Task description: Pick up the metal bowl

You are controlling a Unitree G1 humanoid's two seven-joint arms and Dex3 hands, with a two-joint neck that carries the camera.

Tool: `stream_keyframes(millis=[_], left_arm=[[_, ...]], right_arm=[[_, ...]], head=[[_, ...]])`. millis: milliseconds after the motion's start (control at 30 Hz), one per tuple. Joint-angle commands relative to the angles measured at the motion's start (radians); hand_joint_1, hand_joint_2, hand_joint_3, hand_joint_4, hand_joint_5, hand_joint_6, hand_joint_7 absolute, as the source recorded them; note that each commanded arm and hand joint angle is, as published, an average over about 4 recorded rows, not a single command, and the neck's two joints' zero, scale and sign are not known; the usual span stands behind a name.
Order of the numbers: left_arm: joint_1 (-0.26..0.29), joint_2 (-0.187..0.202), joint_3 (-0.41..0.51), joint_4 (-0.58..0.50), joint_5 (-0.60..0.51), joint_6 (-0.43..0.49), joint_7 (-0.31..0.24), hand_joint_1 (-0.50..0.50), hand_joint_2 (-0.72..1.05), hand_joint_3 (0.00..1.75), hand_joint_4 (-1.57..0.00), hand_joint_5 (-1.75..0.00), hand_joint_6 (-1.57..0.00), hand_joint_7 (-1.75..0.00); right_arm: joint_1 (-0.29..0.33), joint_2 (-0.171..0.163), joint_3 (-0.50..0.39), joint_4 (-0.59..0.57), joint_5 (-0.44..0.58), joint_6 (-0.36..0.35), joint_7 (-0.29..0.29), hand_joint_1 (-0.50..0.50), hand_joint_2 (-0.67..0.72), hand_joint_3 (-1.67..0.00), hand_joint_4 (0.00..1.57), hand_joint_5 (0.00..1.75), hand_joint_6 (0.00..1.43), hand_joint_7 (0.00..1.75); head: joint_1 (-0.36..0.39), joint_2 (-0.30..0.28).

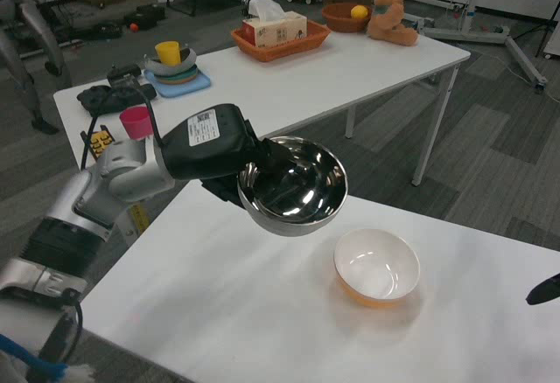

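Nearest you, the white desk [227,304] fills the lower frame, its bare top carrying a white bowl with an orange underside [377,267] right of centre. Your left hand [214,151] grasps the metal bowl [293,184] by its left rim and holds it clear of the desk, tilted so its polished inside faces you, just up and left of the white bowl. The silver forearm runs back from it toward the lower left corner. At the right edge, only a dark tip of your right hand [544,289] shows above the desk; you cannot tell whether it is clenched or released.

Behind, a second white desk [350,73] stands across a strip of grey patterned carpet [490,151]. On it you see a pink cup [136,121], a yellow cup [168,52] sitting in stacked dishes on a blue mat, an orange tray [280,44] holding a tissue box [274,26], a brown bowl [343,17] with a yellow fruit in it, and a brown stuffed toy [388,17] beside it. Farther back, the large room holds stands, boxes and small wheeled machines too distant to make out.
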Motion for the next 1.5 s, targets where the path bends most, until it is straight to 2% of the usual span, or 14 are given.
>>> stream_keyframes(millis=[33,233,533,633,900,967,1100,1500], left_arm=[[-0.027,-0.044,-0.008,0.052,0.029,0.000,0.077,-0.50,1.05,0.17,-1.57,0.00,-1.56,-1.68],[-0.050,-0.105,-0.011,0.132,0.052,0.004,0.141,-0.50,1.05,0.17,-1.57,0.00,-1.57,-1.68],[-0.068,-0.157,0.013,0.236,0.060,0.007,0.157,-0.50,1.05,0.15,-1.57,0.00,-1.57,-1.68],[-0.068,-0.162,0.026,0.252,0.063,0.006,0.159,-0.50,1.05,0.15,-1.57,0.00,-1.56,-1.68],[-0.062,-0.169,0.057,0.271,0.072,0.002,0.168,-0.50,1.05,0.15,-1.57,0.00,-1.54,-1.68],[-0.058,-0.171,0.066,0.272,0.075,0.001,0.173,-0.50,1.05,0.17,-1.57,0.00,-1.54,-1.69],[-0.054,-0.171,0.070,0.278,0.075,0.000,0.181,-0.50,1.05,0.09,-1.57,0.00,-1.52,-1.68],[-0.051,-0.164,0.063,0.281,0.073,-0.005,0.194,-0.50,1.05,0.13,-1.57,0.00,-1.52,-1.68]], right_arm=[[0.027,0.019,-0.009,-0.021,0.000,0.001,-0.004,-0.42,0.53,0.00,0.00,0.00,0.00,0.00],[0.059,0.042,-0.009,-0.060,-0.006,0.008,-0.004,-0.42,0.49,0.00,0.00,0.00,0.00,0.00],[0.091,0.066,-0.023,-0.111,-0.021,0.022,-0.004,-0.42,0.47,0.00,0.00,0.00,0.00,0.00],[0.092,0.067,-0.023,-0.120,-0.022,0.024,-0.004,-0.42,0.47,0.00,0.00,0.00,0.00,0.00],[0.088,0.077,-0.022,-0.148,-0.031,0.033,-0.004,-0.42,0.47,0.00,0.00,0.00,0.00,0.00],[0.088,0.080,-0.022,-0.159,-0.033,0.037,-0.004,-0.42,0.47,0.00,0.00,0.00,0.00,0.00],[0.090,0.085,-0.020,-0.174,-0.033,0.043,-0.004,-0.42,0.47,0.00,0.00,0.00,0.00,0.00],[0.090,0.089,0.003,-0.185,-0.032,0.047,-0.002,-0.42,0.47,0.00,0.00,0.00,0.00,0.00]], head=[[-0.049,0.002],[-0.118,-0.008],[-0.168,-0.015],[-0.209,0.004],[-0.385,0.084],[-0.400,0.096],[-0.403,0.112],[-0.407,0.128]])
